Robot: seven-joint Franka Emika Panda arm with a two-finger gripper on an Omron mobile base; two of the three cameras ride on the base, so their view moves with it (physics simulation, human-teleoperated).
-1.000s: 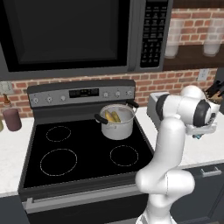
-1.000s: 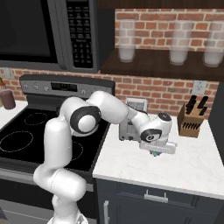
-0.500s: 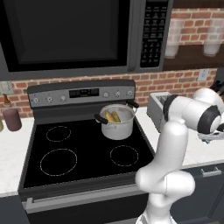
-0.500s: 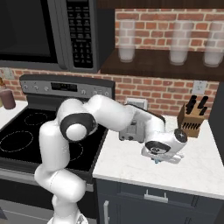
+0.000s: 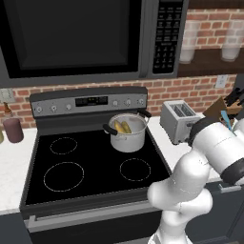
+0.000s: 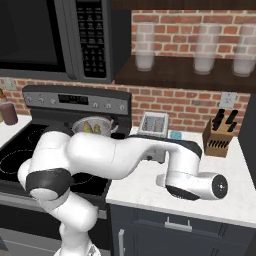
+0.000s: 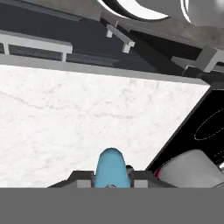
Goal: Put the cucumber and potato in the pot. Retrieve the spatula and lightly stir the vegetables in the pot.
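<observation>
A steel pot (image 5: pixel 127 135) stood on the stove's (image 5: pixel 90 167) back right burner, with two yellowish vegetables (image 5: pixel 122 127) already lying inside it, so the loading part of the job appeared finished. To the right of the pot sat a silver toaster (image 5: pixel 177 121) on a white marble surface (image 6: pixel 165 187), and farther right of the pot a wooden knife block (image 6: pixel 217 140) stood against the brick wall. The white arm reached well to the right of the pot, out over that surface. From the hand camera, the end effector (image 7: pixel 112 177) was clenched on a pale blue spatula (image 7: pixel 111 167), whose rounded end rose between the two dark fingertips. The same blue handle poked up beside the arm in the left base view (image 5: pixel 228 121). The spatula was probably held this way so it could be carried back left to the pot for stirring; the arm's long sweep may risk brushing the toaster. Above the pot hung a black microwave (image 5: pixel 90 38) with a keypad; its button labels were too small to read, and no brand name was legible anywhere.
</observation>
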